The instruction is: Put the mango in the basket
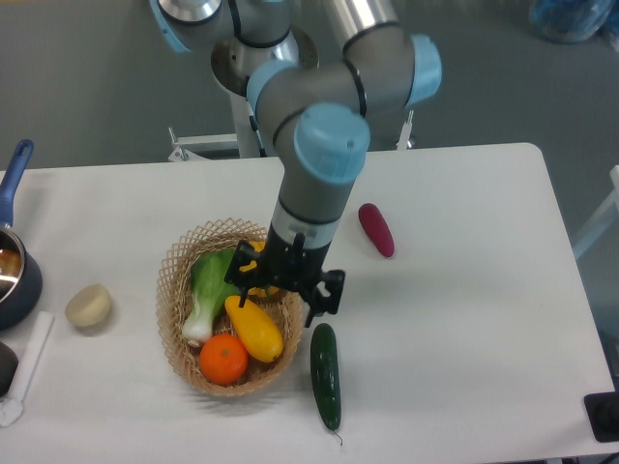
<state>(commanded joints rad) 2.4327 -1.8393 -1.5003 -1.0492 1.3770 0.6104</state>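
Note:
The mango [255, 329], yellow-orange and oblong, lies inside the wicker basket [184, 259] at its right side, beside an orange [223, 360]. My gripper [286, 280] hangs above the basket's right rim, open, with nothing between its fingers. It is clear of the mango, a little above and to the right of it. A yellow bell pepper is mostly hidden behind the gripper.
The basket also holds a green leafy vegetable [207, 290]. A dark cucumber [325, 375] lies just right of the basket. A purple-red vegetable [376, 229] lies further right. At the left are a pale round item [89, 305] and a blue pot [14, 271].

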